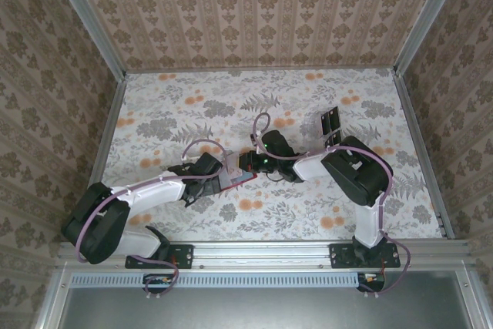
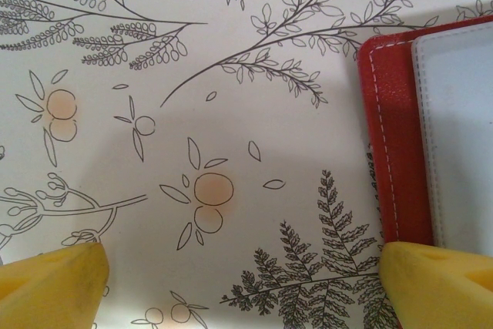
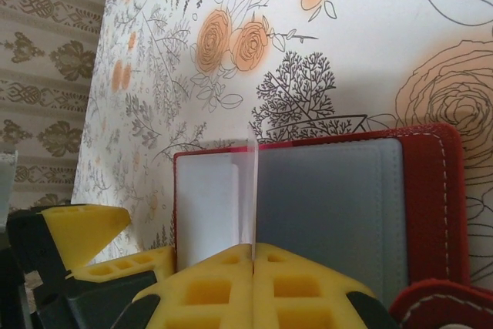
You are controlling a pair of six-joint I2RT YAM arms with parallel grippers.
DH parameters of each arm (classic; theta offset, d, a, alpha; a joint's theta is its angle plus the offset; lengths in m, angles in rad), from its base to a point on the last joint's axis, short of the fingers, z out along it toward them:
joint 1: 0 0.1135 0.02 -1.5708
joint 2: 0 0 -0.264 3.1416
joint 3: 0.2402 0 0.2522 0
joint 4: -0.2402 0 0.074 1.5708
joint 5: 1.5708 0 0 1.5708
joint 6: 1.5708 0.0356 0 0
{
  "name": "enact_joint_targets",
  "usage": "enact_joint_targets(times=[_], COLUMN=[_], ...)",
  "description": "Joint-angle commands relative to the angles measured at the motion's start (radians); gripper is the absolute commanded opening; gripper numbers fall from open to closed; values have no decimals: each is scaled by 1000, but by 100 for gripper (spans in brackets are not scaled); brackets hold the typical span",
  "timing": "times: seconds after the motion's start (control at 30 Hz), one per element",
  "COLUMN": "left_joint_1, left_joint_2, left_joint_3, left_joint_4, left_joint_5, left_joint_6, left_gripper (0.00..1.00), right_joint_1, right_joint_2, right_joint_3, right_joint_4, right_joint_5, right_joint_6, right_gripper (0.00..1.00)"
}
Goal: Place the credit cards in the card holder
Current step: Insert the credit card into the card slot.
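Left of the card holder (image 1: 236, 181), the left gripper (image 2: 246, 289) hangs low over the floral table (image 1: 347, 206) with its jaws spread as wide as they go and nothing between them. In the left wrist view one of its yellow fingertips (image 2: 54, 283) sits over bare cloth well left of the holder. The other comes right up to the holder's stitched red edge, though I cannot tell whether it touches.

The card holder lies open and flat on the table, between the two grippers. In the right wrist view, its left half carries a pale whitish panel (image 3: 204, 206); whether that is a loose card or part of the case I cannot tell. Its right half is a grey pocket (image 3: 331, 206) framed by red leather with white stitching.

Just right of the holder's middle, the right gripper (image 3: 253, 267) has its yellow fingers pressed together on a clear plastic leaf of the holder. The leaf is seen edge-on as a thin see-through strip, standing upright over the holder at the line where the pale panel meets the grey pocket. Its far end reaches the holder's far red rim.

Further right of the holder and beyond it, well apart, a clear rack (image 1: 331, 121) with black panels stands on the table.
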Motion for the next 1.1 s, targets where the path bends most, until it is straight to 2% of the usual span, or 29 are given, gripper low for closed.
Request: enact_joint_targets(times=[0.0, 0.4, 1.07], left_joint_1=[-8, -8, -7], left_joint_2=[10, 12, 13], left_joint_3=[-18, -20, -22], left_joint_4=[-7, 0, 1], left_joint_5=[-8, -5, -6], left_joint_6=[-15, -15, -13], left_gripper=[100, 100, 100], right_joint_1=[-12, -28, -1], right_joint_2=[-25, 0, 31], right_joint_3=[-27, -29, -29], right_joint_4=[31, 84, 134], right_joint_5=[-8, -37, -69], right_joint_6=[15, 53, 97], right_gripper=[0, 0, 0])
